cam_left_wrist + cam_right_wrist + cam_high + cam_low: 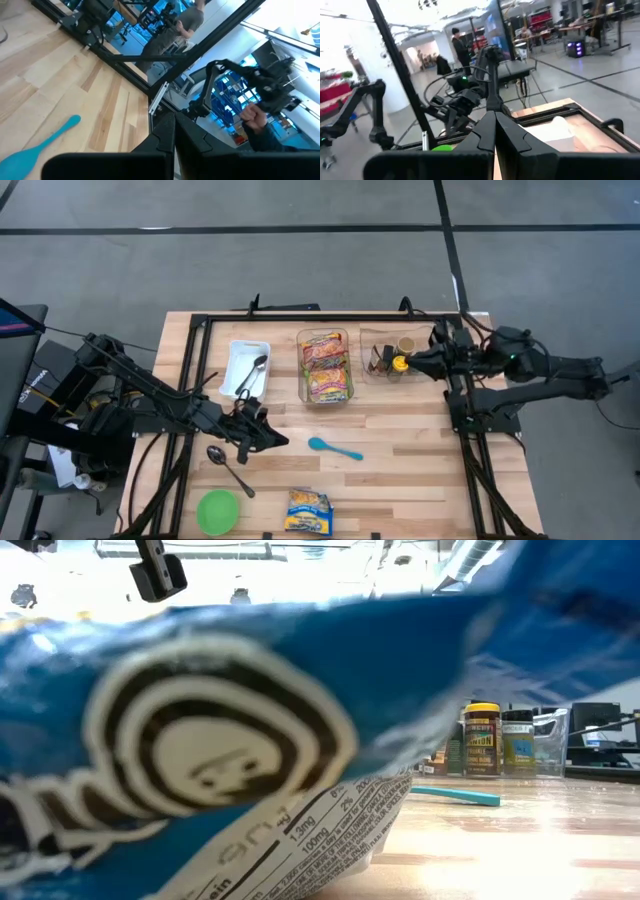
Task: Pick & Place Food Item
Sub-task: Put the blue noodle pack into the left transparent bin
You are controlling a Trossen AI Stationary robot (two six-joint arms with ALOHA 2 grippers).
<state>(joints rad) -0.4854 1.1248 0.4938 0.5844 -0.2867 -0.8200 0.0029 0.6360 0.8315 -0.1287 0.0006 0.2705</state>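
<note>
Beside the turquoise plastic spoon [334, 448] on the wooden bench [400, 470], the left claw [281, 442] is pressed together, empty; the right claw [412, 361], fingers together, hovers over the clear plastic condiment bin [380, 345].

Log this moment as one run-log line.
left gripper: shut, empty, beside teal plastic spoon | right gripper: shut, empty, at clear bottle bin | yellow-blue snack packet: untouched, front edge

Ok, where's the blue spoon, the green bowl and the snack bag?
blue spoon [333, 448]: high view, middle of its handle.
green bowl [217, 511]: high view, centre of the bowl.
snack bag [308, 511]: high view, middle of the packet.
</note>
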